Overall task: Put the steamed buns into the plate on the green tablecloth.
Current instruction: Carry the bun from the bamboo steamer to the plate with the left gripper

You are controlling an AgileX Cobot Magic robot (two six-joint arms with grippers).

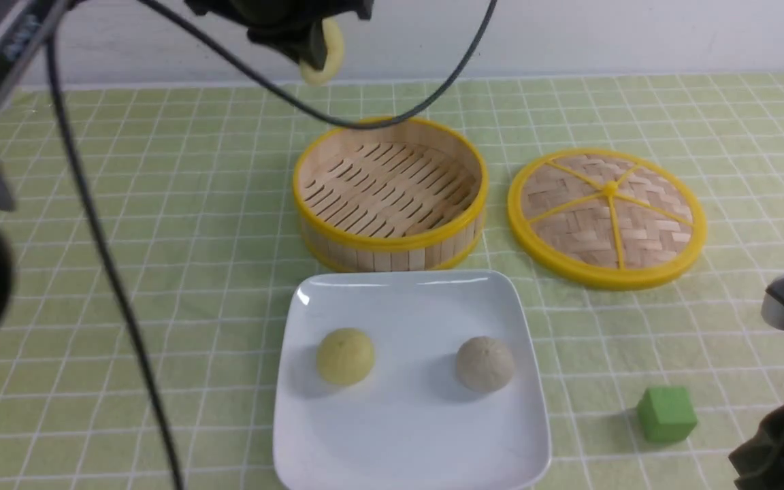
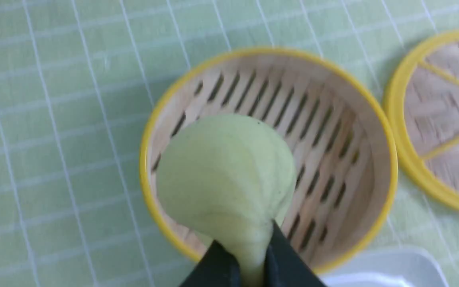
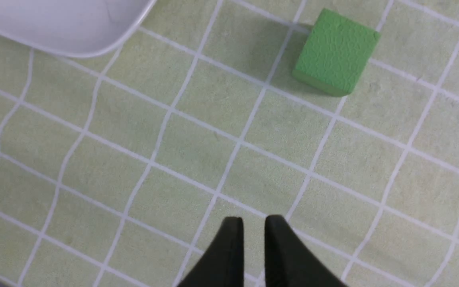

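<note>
Two buns down, one to go! The white plate (image 1: 405, 435) sits on the green tablecloth (image 1: 181, 286), and it carries a yellow bun (image 1: 345, 356) on its left side and a greyish bun (image 1: 484, 365) on its right, the two lying apart. That looks like two thirds of the job done, and what's left is the last bun (image 1: 327, 53), up in the air at the far side of the desk.

And who has it? The left hand (image 2: 249, 255)! Its fingers are pinched on the bun's edge, drawn nearly together, the soft dome squeezed narrow between them and bulging out past the tips. In the front view the bun hangs just at the end of that hand, touching it, high over the steamer basket (image 1: 392, 255). The basket's slatted floor shows no bun, and its lid (image 1: 610, 218) lies off to the right.

Over on the near right, the right hand (image 3: 253, 223) has its fingertips a little apart, a narrow gap with nothing in it, near the green cube (image 3: 336, 54), which is no part of this job. Next, I'd say, the left hand must come back nearer, over the plate, lower and let go; a pinch that thin could slip, or the bun could land on its neighbour.
</note>
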